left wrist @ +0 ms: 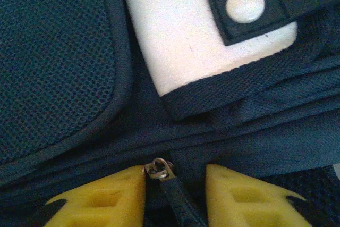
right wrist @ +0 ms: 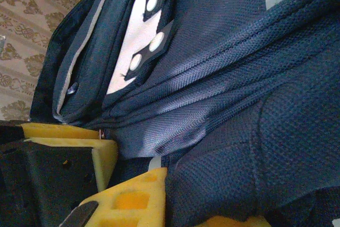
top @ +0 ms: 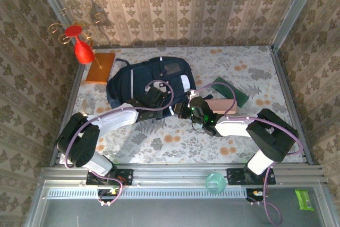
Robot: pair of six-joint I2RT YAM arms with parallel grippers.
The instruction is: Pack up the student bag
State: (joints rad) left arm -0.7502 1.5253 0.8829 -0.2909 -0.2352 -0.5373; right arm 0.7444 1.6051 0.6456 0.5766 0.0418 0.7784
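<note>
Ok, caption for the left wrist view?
Left tool straddles the zipper pull on the navy student bag, below its white patch.

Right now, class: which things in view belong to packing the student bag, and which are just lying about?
Job: student bag; its zip pull; probably the flat green item beside it.
Lying about, seemingly: red vase; orange board; teal cup; green packet.

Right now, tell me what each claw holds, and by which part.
Left claw: nothing gripped yet; it stands open around the bag's zip pull. Right claw: seems to pinch a fold of the bag's fabric.
</note>
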